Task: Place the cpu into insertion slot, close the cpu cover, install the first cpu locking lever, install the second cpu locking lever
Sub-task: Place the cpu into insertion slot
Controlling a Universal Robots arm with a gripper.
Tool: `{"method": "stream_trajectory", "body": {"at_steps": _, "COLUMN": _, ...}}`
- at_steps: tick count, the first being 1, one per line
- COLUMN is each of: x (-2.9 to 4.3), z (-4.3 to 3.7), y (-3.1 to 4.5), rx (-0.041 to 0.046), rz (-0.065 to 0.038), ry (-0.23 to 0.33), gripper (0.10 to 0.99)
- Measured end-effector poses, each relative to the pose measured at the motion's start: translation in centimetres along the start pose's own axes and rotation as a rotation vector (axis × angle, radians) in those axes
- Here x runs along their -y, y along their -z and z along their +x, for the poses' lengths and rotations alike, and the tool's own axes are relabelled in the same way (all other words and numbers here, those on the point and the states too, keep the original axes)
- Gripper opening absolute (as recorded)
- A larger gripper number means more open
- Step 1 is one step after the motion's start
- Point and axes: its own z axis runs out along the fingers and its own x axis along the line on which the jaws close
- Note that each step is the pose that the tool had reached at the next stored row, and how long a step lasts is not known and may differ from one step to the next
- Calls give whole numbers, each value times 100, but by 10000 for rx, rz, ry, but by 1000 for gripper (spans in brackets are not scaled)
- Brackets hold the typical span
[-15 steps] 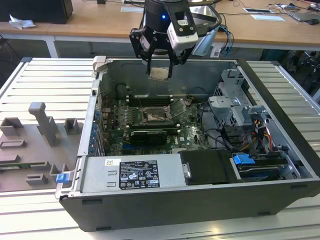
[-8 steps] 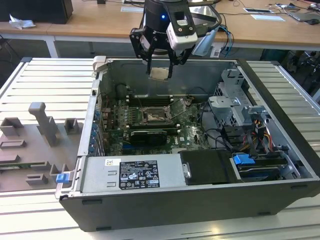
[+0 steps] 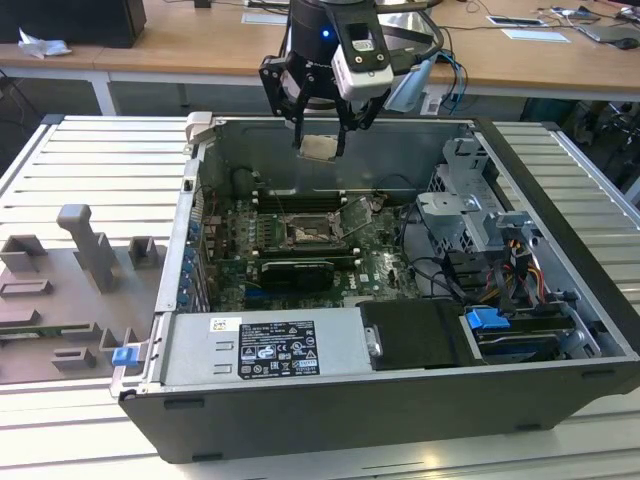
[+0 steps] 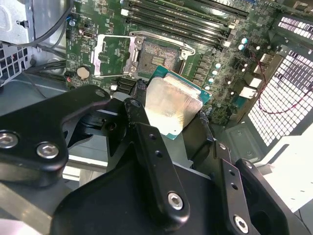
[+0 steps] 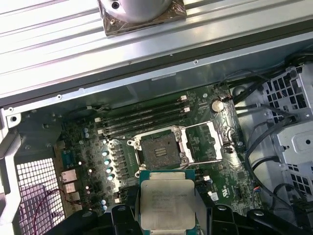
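You've got open air between the gripper, clamping the cpu, and the board below. The slot is uncovered, its cover flipped aside. Memory slots sit just beyond it and a black card just nearer. A drive cage and cables crowd the exterior view's right.

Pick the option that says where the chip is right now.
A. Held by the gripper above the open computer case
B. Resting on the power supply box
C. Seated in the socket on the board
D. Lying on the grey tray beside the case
A: in the exterior view the gripper is shut on the chip above the open computer case, and in the first wrist view the socket lies bare.
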Motion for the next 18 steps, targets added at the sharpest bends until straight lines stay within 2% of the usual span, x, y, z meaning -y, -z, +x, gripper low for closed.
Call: {"method": "stream_trajectory", "body": {"at_steps": 18, "x": 0, "z": 0, "y": 0, "rx": 54, "rz": -12, "ry": -602, "gripper": 541}}
